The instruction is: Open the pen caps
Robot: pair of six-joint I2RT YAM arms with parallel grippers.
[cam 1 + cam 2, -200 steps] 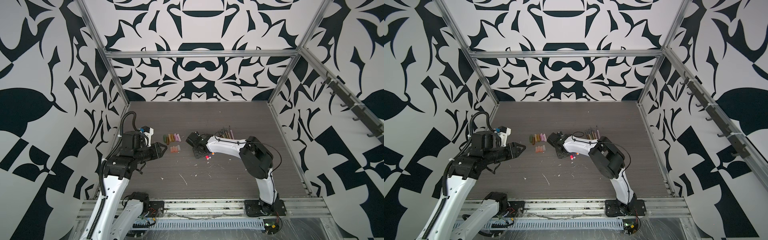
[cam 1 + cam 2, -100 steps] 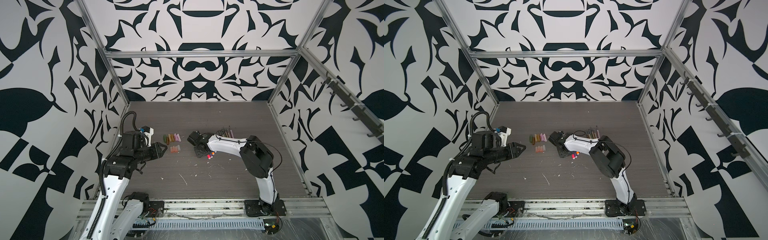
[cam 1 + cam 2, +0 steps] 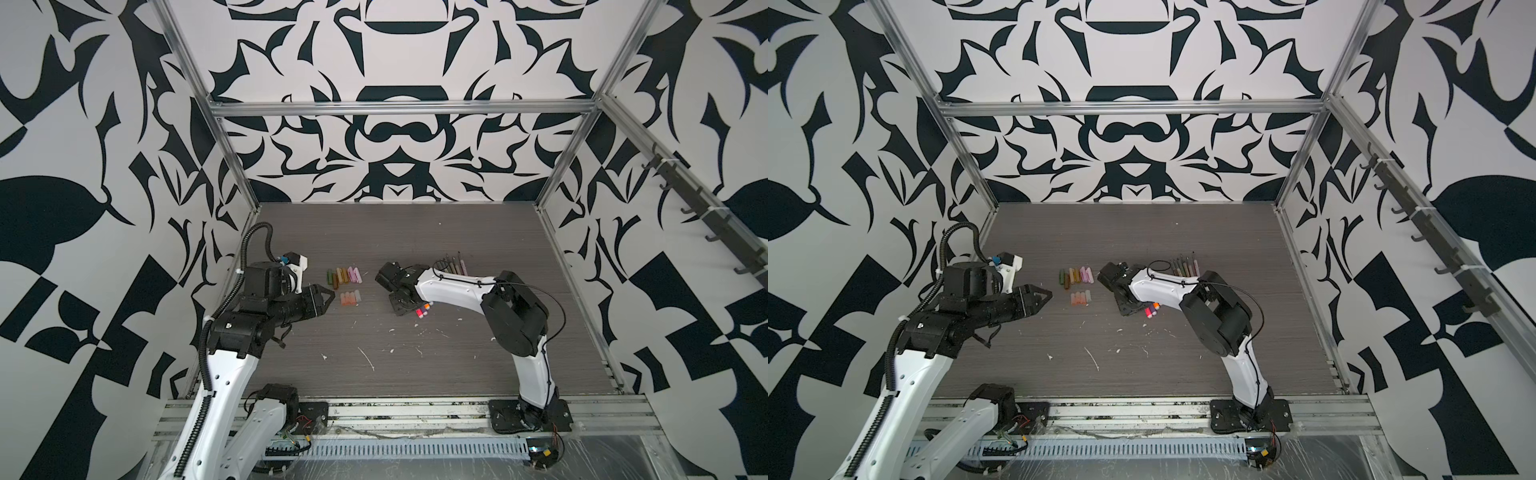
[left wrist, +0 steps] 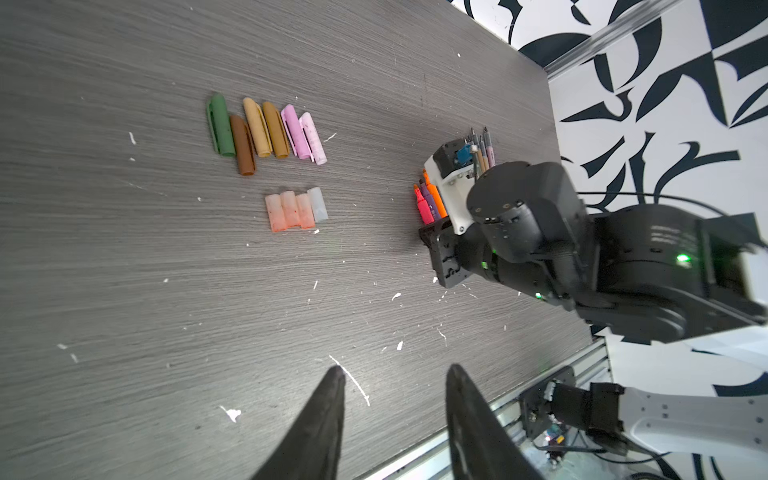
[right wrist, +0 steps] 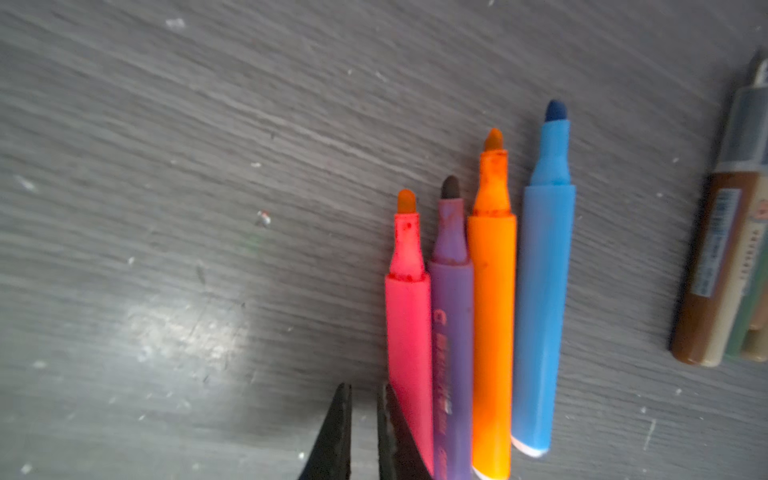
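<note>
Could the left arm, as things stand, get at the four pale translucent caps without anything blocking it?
Probably yes: the left gripper hangs open just beside the pale caps, with only bare table between.
</note>
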